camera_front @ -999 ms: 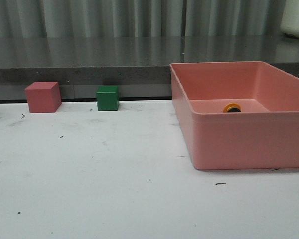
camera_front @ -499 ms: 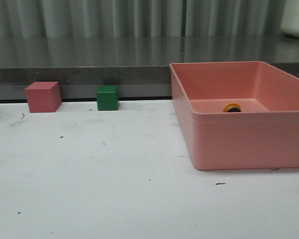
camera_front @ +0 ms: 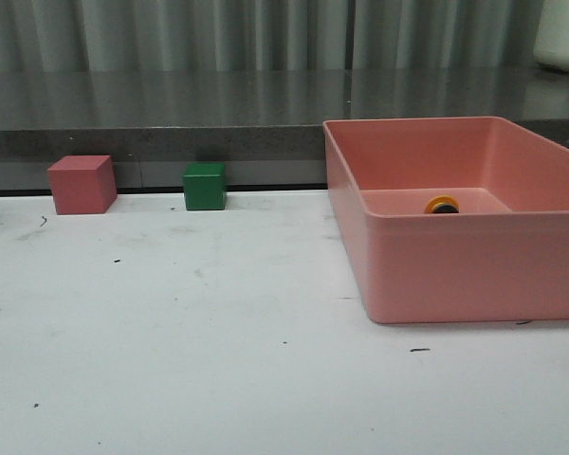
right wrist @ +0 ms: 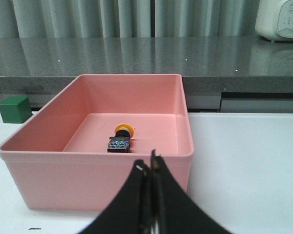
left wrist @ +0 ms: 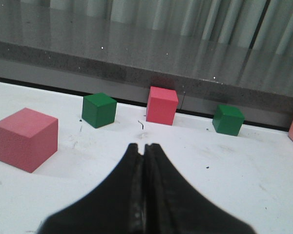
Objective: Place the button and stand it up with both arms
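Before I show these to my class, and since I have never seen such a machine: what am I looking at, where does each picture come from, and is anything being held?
This is a two-armed robot at a white table. One picture looks forward over the table; the arms are out of its view. The other two come from cameras on the wrists, so the black wedge in each is a gripper.

The left gripper is closed and empty, facing pink and green cubes. The right gripper is also closed and empty, facing a pink bin.

Inside the bin lies the button, on its side, its yellow cap pointing away from the right wrist camera. The front view shows only that cap and part of the black body.

Nothing is held.
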Action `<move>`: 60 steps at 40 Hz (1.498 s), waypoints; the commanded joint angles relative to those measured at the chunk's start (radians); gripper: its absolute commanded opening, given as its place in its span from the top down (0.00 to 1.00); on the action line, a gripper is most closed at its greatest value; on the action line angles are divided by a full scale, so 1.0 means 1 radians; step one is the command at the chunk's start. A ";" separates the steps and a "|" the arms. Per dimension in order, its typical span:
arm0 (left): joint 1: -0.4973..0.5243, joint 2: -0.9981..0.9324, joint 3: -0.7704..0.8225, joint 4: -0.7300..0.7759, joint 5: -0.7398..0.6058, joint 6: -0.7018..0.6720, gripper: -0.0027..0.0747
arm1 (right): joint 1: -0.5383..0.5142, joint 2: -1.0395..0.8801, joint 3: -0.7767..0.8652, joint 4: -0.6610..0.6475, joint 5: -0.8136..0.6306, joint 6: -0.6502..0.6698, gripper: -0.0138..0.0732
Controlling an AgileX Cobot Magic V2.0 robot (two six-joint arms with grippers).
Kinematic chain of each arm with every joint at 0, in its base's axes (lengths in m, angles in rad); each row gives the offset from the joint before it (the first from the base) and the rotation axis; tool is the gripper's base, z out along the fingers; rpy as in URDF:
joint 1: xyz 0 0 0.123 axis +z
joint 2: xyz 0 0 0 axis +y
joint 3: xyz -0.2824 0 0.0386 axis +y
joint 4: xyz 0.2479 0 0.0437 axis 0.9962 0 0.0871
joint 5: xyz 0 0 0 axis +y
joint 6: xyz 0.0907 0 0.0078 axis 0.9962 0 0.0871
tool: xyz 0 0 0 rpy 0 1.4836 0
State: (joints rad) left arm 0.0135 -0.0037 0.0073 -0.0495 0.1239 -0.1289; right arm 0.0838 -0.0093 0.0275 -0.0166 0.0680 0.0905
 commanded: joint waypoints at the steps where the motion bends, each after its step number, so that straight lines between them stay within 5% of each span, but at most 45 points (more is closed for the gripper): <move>1: -0.005 -0.023 0.018 0.004 -0.148 0.002 0.99 | -0.007 -0.016 -0.004 -0.012 -0.089 -0.010 0.92; 10: -0.005 -0.019 -0.034 0.004 -0.312 0.002 0.99 | -0.007 -0.016 -0.055 -0.012 -0.112 -0.010 0.92; 18: -0.005 0.060 -0.222 0.031 -0.201 0.002 0.99 | -0.007 0.025 -0.249 -0.012 0.010 -0.010 0.92; 30: -0.005 0.371 -0.435 0.060 -0.011 0.002 0.99 | -0.007 0.335 -0.526 -0.011 0.286 -0.010 0.92; 45: -0.005 0.462 -0.452 0.058 -0.018 0.002 0.98 | -0.007 0.479 -0.570 -0.011 0.298 -0.010 0.91; 49: -0.005 0.462 -0.452 0.058 -0.016 0.002 0.83 | -0.007 0.479 -0.570 -0.011 0.296 -0.010 0.80; 60: -0.005 0.462 -0.452 0.058 -0.018 0.002 0.13 | -0.007 0.479 -0.570 -0.011 0.292 -0.010 0.19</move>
State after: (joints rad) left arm 0.0135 0.4472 -0.4064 0.0094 0.1841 -0.1289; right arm 0.0838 0.4554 -0.5061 -0.0166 0.4401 0.0905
